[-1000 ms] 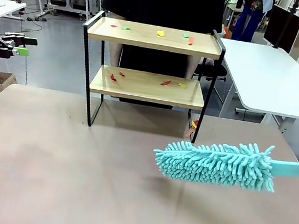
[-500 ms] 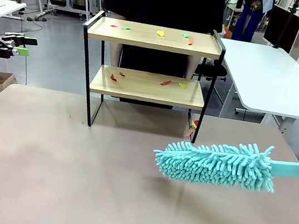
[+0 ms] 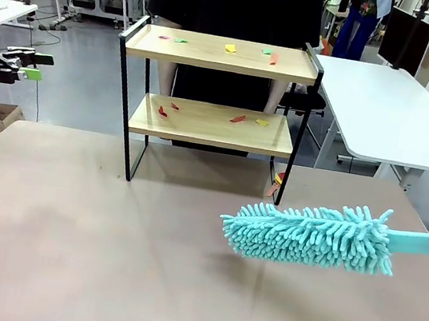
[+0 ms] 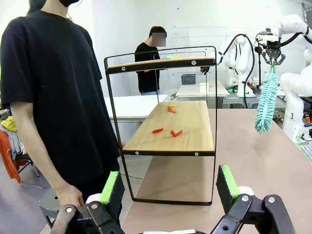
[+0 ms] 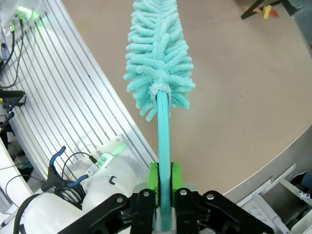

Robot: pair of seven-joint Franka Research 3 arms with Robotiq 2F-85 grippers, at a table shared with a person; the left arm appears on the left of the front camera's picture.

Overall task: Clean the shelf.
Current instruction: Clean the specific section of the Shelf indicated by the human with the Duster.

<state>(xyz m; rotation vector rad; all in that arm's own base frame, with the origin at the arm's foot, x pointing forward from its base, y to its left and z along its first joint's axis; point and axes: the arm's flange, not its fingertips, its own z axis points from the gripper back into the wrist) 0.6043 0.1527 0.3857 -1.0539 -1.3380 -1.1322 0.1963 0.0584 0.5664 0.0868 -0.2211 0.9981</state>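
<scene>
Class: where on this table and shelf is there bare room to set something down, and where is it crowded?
The table is bare across its left half and near edge, in front of the shelf. The teal duster hangs over the right side. Both shelf boards carry scattered coloured scraps, leaving only small gaps.

The shelf (image 3: 206, 52) consists of two light wooden boards, matt with faint grain, in a thin, smooth black metal frame (image 3: 126, 99); the coloured scraps (image 3: 230, 48) on its boards look like paper. The desk (image 3: 65, 243) under the shelf has a smooth, matt, grey-brown top. The duster (image 3: 308, 235) in front of the shelf has a shaggy turquoise cloth head on a smooth plastic handle (image 3: 420, 242).
</scene>
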